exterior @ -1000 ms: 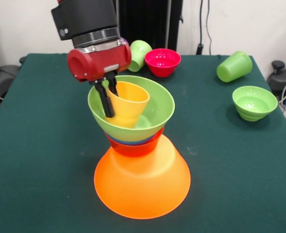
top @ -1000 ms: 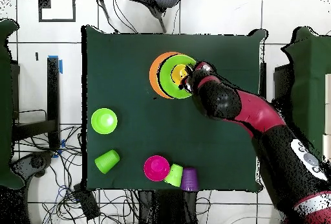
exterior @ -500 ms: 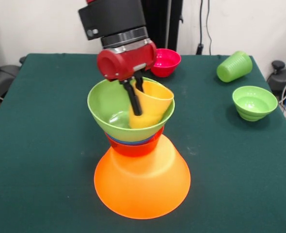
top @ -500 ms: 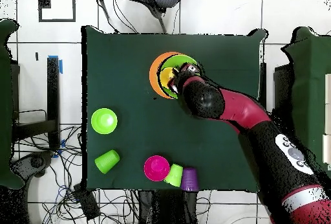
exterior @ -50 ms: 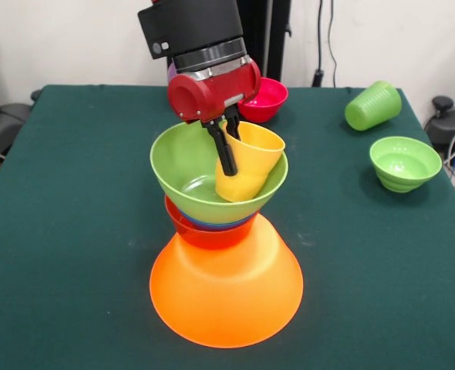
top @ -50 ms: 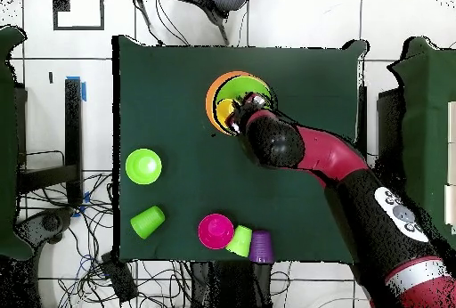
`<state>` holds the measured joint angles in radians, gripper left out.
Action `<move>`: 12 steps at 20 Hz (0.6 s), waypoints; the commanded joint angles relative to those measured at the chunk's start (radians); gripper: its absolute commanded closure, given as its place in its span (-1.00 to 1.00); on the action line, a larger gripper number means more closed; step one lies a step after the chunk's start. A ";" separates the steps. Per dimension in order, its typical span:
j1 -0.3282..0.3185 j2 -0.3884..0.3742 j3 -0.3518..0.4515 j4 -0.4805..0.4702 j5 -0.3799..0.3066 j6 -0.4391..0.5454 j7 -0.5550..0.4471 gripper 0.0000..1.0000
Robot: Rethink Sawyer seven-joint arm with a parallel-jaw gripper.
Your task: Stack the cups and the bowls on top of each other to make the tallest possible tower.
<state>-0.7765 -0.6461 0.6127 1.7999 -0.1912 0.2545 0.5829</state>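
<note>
Four pieces made up the tower (exterior @ -50 ms: 220,231) near the middle of the green counter (exterior @ -50 ms: 58,231): the huge orange bowl (exterior @ -50 ms: 226,293) turned upside down as the base, a red-orange bowl (exterior @ -50 ms: 204,233) upright on it, a blue bowl (exterior @ -50 ms: 212,224) showing only as a thin rim, and the large light green bowl (exterior @ -50 ms: 185,173) on top, sitting off-centre toward 3 o'clock. The pincer (exterior @ -50 ms: 227,146) was clamped on the rim of the yellow cup (exterior @ -50 ms: 247,166), one finger inside and one outside, holding it tilted against the green bowl's inner wall at 3 o'clock. In the front view, a pink bowl (exterior @ -50 ms: 264,99) sat at 12 o'clock behind the arm, a light green cup (exterior @ -50 ms: 372,105) lay on its side at 2 o'clock, and a small green bowl (exterior @ -50 ms: 404,163) stood at 3 o'clock. Overhead, another light green cup (top @ -50 ms: 239,240) and the purple cup (top @ -50 ms: 260,247) lay together just beside the pink bowl.
</note>
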 commanded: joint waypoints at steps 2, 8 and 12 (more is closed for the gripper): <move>0.017 0.035 -0.047 0.024 0.000 0.005 0.227 1.00; -0.010 0.042 -0.020 0.021 -0.005 0.004 0.206 1.00; 0.002 0.051 -0.026 0.000 -0.004 -0.004 0.211 1.00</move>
<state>-0.7941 -0.6421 0.6125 1.8006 -0.1914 0.2549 0.5847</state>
